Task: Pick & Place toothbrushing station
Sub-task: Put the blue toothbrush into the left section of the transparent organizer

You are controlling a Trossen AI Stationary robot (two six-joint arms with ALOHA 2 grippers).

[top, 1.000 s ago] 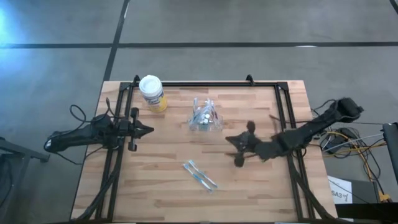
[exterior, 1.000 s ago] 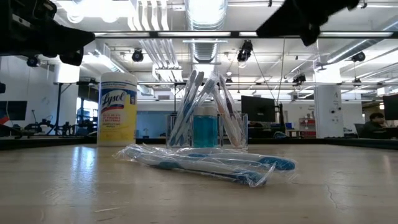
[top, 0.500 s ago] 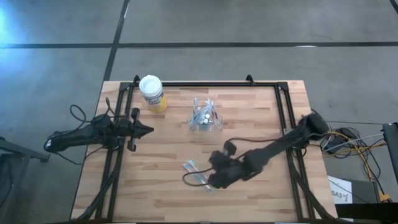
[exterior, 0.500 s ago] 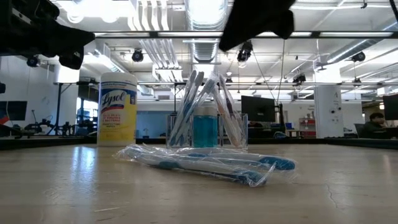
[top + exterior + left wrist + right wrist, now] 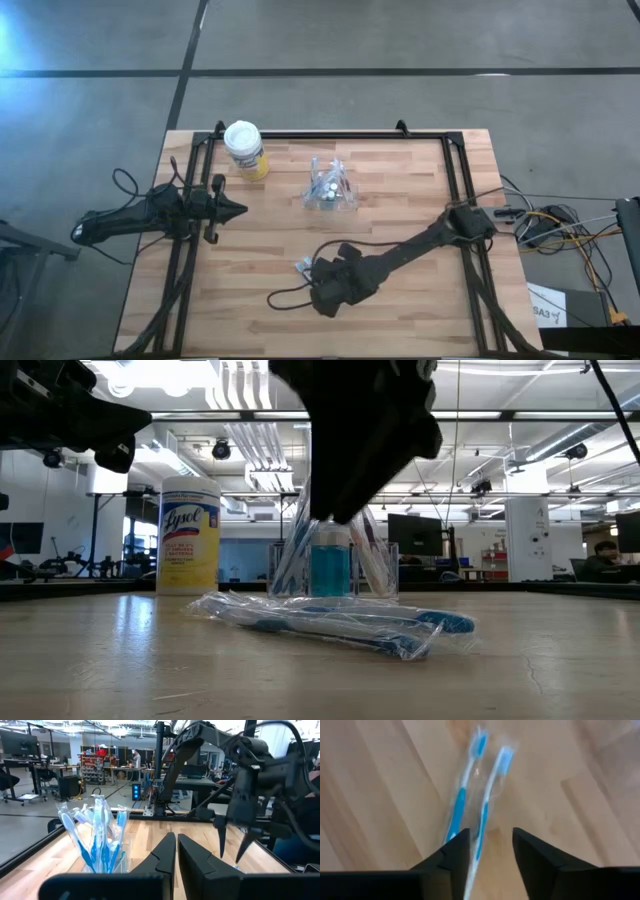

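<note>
The right gripper point(image 5: 490, 865), fingers parted and empty, hovers over wrapped toothbrushes point(image 5: 475, 795) mid-table, open wood all around, far from the Lysol canister point(image 5: 189, 532).

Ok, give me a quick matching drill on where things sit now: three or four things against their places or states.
Things:
1. yellow canister with white lid
2. clear plastic holder of toothbrushes
3. wrapped blue toothbrushes
4. left tool

Places or states:
A. flat on the wood under the right tool
B. far left corner of the table
C. shut, parked at the left edge
D. table's far middle

Pairs: 1-B, 2-D, 3-A, 4-C
</note>
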